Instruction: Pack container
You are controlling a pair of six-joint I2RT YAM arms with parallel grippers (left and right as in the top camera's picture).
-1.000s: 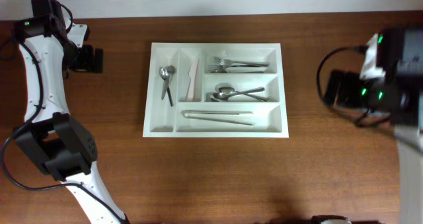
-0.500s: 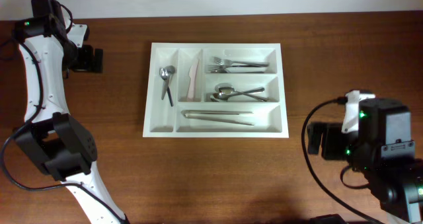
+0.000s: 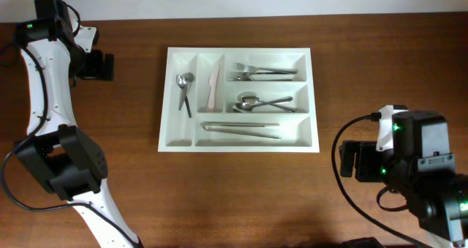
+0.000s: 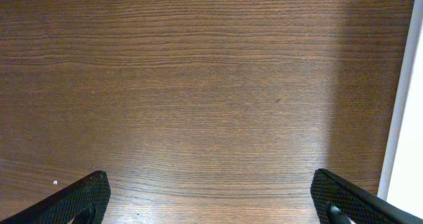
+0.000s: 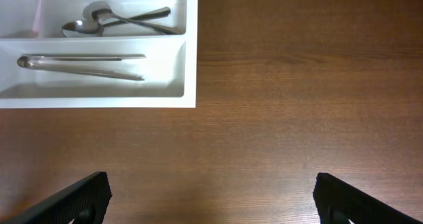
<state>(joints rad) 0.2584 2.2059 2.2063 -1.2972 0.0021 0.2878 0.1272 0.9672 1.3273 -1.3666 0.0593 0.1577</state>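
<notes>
Container (image 3: 298, 129) sits in the middle of the table (image 3: 241, 197) in the overhead view, its long axis running side to side, from one arm towards the other. Every compartment has something in it: forks (image 3: 256, 72) in the top row, spoons (image 3: 256, 102) in the middle, tongs (image 3: 241, 129) along the bottom. I can see nothing loose on the wood around it, so the packing looks finished to me. The left gripper (image 3: 108, 65) hangs off the tray's top-left corner, well apart from it. The right gripper (image 3: 346, 160) is just beside the bottom-right corner, clearly the nearer of the two.

Over to the left wrist view: left gripper (image 4: 210, 178) spread wide, a finger in each bottom corner and only bare wood between them. A white strip (image 4: 404, 118) runs down the right edge, and I cannot tell whether it is the tray.

Right wrist view now: right gripper (image 5: 211, 179) also at full spread and holding nothing. The container (image 5: 190, 52) lies ahead and to the left of the fingers. Its corner compartment holds the tongs (image 5: 79, 65), which lie crosswise to the view, and the spoons (image 5: 119, 22) sit one row beyond. Any last touch on that tray would be the right arm's job: forward and to the left.
</notes>
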